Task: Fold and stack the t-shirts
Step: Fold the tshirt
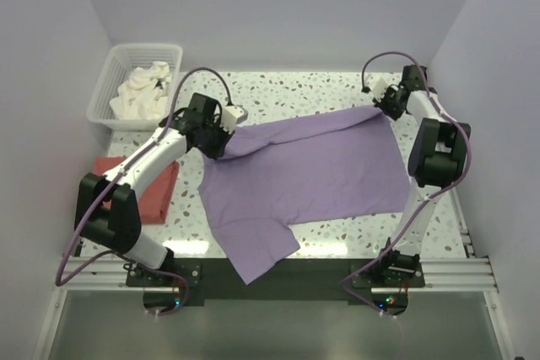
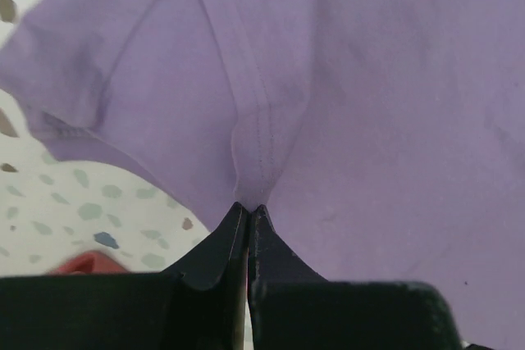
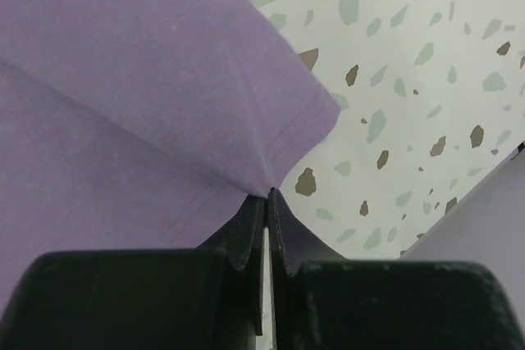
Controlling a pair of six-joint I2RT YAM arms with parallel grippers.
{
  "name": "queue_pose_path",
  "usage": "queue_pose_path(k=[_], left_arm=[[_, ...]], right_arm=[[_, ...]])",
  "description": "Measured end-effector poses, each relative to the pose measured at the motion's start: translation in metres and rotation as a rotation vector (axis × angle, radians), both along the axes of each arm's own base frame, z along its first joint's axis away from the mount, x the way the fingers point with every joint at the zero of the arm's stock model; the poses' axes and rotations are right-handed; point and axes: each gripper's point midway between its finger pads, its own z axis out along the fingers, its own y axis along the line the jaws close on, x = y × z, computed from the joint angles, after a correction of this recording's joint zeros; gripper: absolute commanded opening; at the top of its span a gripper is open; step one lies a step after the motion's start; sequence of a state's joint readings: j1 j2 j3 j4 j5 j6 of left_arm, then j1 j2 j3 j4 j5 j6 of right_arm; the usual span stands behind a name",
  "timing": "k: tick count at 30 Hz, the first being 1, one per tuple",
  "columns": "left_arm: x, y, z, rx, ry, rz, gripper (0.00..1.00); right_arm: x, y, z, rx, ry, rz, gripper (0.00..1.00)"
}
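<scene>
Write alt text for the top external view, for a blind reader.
Two robot arms, jaws shut, pinch the far edge of a lilac-purple cloth t-shirt spread on a speckled white table. A folded coral-red cloth t-shirt lies at the left, before a white plastic lattice basket holding pale cloth.

This is a robotics lab test cell: plain white panels (image 1: 278, 6) wall in a speckled terrazzo tabletop (image 1: 295, 90) on three sides. A left arm (image 1: 143, 162) and a right arm (image 1: 434, 149) are bolted to aluminium rails (image 1: 456, 271) at its near edge, with exposed cables (image 1: 390, 55) looping off them.
</scene>
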State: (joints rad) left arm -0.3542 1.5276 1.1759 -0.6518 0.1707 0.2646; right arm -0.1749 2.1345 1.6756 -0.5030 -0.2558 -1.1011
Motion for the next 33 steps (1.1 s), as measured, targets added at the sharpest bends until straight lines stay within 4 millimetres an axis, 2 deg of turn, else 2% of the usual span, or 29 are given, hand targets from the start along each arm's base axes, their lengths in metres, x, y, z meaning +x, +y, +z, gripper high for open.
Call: queue_pose_path(k=[3, 6, 9, 12, 17, 19, 24, 27, 30, 33], left_arm=[[-0.015, -0.002, -0.018, 0.012, 0.084, 0.015, 0.0], [-0.018, -0.001, -0.03, 0.021, 0.124, 0.039, 0.0], [-0.017, 0.002, -0.032, 0.034, 0.139, 0.058, 0.0], [-0.009, -0.001, -0.02, 0.031, 0.13, 0.059, 0.0], [0.011, -0.013, 0.018, -0.02, 0.059, 0.045, 0.0], [0.011, -0.014, 0.025, -0.027, 0.051, 0.042, 0.0], [-0.01, -0.007, 0.03, -0.017, 0.088, 0.031, 0.0], [-0.03, -0.004, 0.02, -0.009, 0.133, 0.02, 0.0], [-0.049, 0.0, -0.001, 0.021, 0.204, 0.014, 0.0], [-0.058, 0.005, -0.02, 0.059, 0.264, 0.016, 0.0]], right_arm=[[0.0, 0.0, 0.0, -0.005, 0.001, 0.007, 0.0], [-0.001, -0.001, -0.001, -0.011, 0.003, 0.013, 0.0], [-0.002, -0.001, -0.001, -0.012, 0.006, 0.015, 0.0], [-0.003, 0.0, -0.002, -0.012, 0.012, 0.017, 0.0], [-0.004, 0.0, 0.001, -0.012, 0.018, 0.021, 0.0], [-0.006, 0.0, 0.004, -0.015, 0.019, 0.029, 0.0], [-0.015, -0.003, 0.015, -0.038, 0.015, 0.055, 0.0], [-0.021, -0.005, 0.013, -0.047, 0.021, 0.066, 0.0], [-0.028, -0.005, 0.004, -0.052, 0.047, 0.076, 0.0], [-0.037, -0.005, -0.008, -0.06, 0.078, 0.091, 0.0]])
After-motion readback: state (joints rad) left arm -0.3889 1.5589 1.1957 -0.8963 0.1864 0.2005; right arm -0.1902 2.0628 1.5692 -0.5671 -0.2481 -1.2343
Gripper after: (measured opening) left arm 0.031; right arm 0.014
